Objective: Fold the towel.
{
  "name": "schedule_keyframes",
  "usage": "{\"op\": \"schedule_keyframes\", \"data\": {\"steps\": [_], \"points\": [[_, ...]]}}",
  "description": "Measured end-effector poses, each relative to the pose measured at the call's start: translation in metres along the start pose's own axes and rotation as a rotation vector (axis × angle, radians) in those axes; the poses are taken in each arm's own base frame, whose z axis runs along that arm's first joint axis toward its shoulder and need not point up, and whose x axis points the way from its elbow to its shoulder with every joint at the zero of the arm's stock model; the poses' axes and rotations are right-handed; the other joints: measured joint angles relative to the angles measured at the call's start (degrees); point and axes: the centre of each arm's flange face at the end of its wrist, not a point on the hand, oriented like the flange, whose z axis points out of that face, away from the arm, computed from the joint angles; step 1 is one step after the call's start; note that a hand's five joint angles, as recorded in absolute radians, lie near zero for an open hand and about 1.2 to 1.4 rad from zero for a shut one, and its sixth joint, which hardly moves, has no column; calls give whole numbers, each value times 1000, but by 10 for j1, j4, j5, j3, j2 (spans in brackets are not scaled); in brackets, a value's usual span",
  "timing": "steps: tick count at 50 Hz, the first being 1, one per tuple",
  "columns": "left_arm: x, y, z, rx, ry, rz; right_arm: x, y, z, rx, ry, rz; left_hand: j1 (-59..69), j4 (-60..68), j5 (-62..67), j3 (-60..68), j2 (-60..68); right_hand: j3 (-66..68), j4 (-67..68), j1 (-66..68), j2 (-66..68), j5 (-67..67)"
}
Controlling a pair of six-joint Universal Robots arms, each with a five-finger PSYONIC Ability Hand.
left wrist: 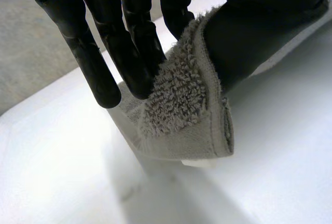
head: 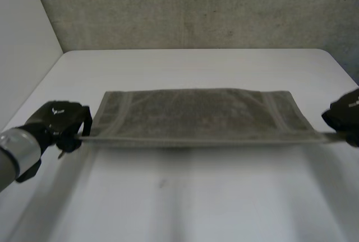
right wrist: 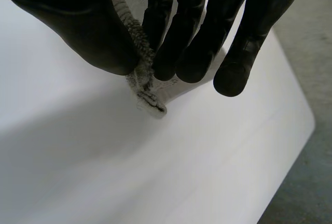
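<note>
Two hands hold the towel (head: 196, 113) across the middle of the frame. At the lower left, the left hand (head: 59, 120) pinches its near left corner between thumb and fingers (left wrist: 135, 53). At the right edge, the right hand (head: 343, 114) clamps the near right corner the same way. The near edge is stretched taut and raised off the white table (head: 185, 197), and the far edge seems to rest on it. I judge the fold barely begun: the raised edge must go over to the far one. Only the grey wall (head: 196, 7) stands beyond, well apart.

grey-green towel (head: 196, 113), white table (head: 196, 197), black left hand (head: 59, 120)
</note>
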Motion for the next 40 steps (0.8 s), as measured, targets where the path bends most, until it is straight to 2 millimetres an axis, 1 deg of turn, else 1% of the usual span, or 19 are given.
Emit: {"op": "schedule_keyframes", "data": {"steps": [3, 5, 7, 11, 13, 14, 16, 17, 19, 22, 23, 24, 26, 27, 30, 31, 34, 40], "points": [[1, 5, -9, -9, 20, 18, -7, 5, -6, -17, -25, -32, 0, 0, 0, 0, 0, 0, 0, 0, 0, 2], [0, 7, -11, -2, 32, 21, -10, 7, -5, -20, -34, -42, 0, 0, 0, 0, 0, 0, 0, 0, 0, 2], [-2, 8, -8, 10, 44, 20, -11, 10, -1, -22, -41, -43, 0, 0, 0, 0, 0, 0, 0, 0, 0, 2], [-10, 10, 5, 38, 59, 13, -11, 15, 17, -23, -47, -28, 1, 0, 0, 0, 0, 0, 0, 0, 0, 2], [-13, 10, 20, 54, 70, 13, -8, 14, 33, -13, -33, -9, 1, 0, 1, 0, 0, 0, 0, 0, 0, 2], [-13, 10, 24, 56, 73, 13, -8, 14, 36, -10, -30, -4, 1, 0, 1, 0, 0, 0, 0, 0, 0, 2], [-14, 9, 45, 65, 83, 9, -6, 8, 55, 4, -12, 17, 2, 0, 1, 0, 0, 0, 0, 0, 0, 4], [-14, 9, 49, 66, 84, 8, -6, 6, 60, 8, -7, 21, 3, 0, 1, 0, 0, 0, 0, 0, 0, 4], [-14, 8, 70, 68, 81, -2, -5, -2, 79, 22, 13, 38, 3, 0, 1, 0, 0, 0, 0, 0, 0, 7], [-16, 7, 87, 70, 67, -12, -5, -10, 94, 35, 31, 50, 3, 0, 1, 0, 0, 0, 0, 0, 0, 7], [-19, 5, 100, 73, 52, -20, -5, -14, 104, 43, 43, 57, 3, 0, 1, 0, 0, 0, 0, 0, 0, 7], [-20, 5, 105, 75, 46, -23, -5, -16, 109, 49, 51, 61, 3, 0, 1, 0, 0, 0, 0, 0, 0, 7], [-23, 3, 124, 84, 24, -30, -3, -23, 126, 73, 82, 75, 3, 0, 1, 0, 0, 0, 0, 0, 0, 7], [-24, 2, 128, 88, 19, -31, -2, -25, 130, 81, 91, 78, 3, 0, 1, 0, 0, 0, 0, 0, 0, 7], [-27, 0, 151, 103, -10, -29, 2, -33, 151, 120, 142, 90, 3, 0, 1, 0, 0, 0, 0, 0, 0, 7], [-28, 0, 155, 106, -17, -27, 3, -34, 154, 126, 150, 91, 3, 0, 1, 0, 0, 0, 0, 0, 0, 7], [-31, -1, 174, 119, -52, -19, 8, -39, 171, 153, 198, 94, 3, 0, 1, 0, 0, 0, 0, 0, 0, 7], [-34, -3, 199, 144, -101, -3, 13, -45, 199, 186, 266, 82, 3, 0, 1, 0, 0, 0, 0, 0, 0, 7]]}}
